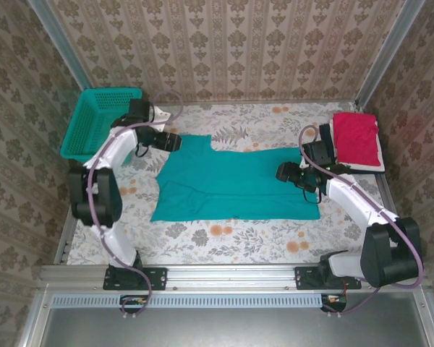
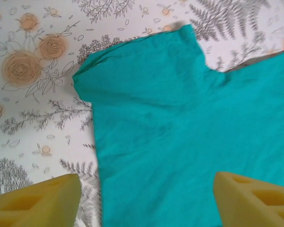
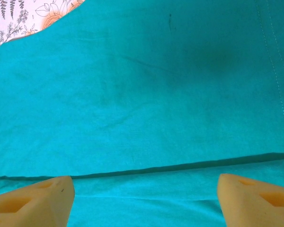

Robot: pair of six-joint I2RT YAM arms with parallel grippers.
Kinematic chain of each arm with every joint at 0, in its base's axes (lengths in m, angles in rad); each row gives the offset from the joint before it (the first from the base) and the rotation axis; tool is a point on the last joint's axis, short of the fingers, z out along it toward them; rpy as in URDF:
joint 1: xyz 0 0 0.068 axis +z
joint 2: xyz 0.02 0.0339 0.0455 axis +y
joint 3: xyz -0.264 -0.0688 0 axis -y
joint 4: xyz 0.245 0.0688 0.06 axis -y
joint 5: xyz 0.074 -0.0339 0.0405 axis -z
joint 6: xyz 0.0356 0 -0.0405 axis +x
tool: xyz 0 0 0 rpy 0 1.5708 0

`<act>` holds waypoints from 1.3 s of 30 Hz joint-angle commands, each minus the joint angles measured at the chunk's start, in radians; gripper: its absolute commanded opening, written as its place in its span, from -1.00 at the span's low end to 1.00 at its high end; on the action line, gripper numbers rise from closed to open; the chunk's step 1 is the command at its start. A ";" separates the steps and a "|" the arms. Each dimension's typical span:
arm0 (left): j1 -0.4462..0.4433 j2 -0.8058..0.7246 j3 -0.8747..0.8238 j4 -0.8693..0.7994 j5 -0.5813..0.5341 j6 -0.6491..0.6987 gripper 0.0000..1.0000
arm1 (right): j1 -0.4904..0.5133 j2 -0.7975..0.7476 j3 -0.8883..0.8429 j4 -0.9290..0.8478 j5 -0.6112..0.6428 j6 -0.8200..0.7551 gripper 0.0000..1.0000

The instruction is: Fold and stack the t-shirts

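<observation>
Though wrists face teal t-shirt [image 2: 180, 123], overhead adds red t-shirt [image 1: 356, 137].

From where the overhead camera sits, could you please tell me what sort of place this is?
Probably a home-styled robot test cell: wallpapered panels in a metal frame, a table under floral cloth, and a left arm and right arm bolted at its near edge.

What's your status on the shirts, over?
Left gripper open at sleeve of teal tee. Right gripper open over its other end. Red tee folded, far right. Basket far left, on the cloth.
</observation>
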 commanded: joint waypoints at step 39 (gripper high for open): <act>0.003 0.476 0.423 -0.253 0.054 0.091 -1.00 | -0.123 0.286 0.211 0.014 0.154 -0.029 0.55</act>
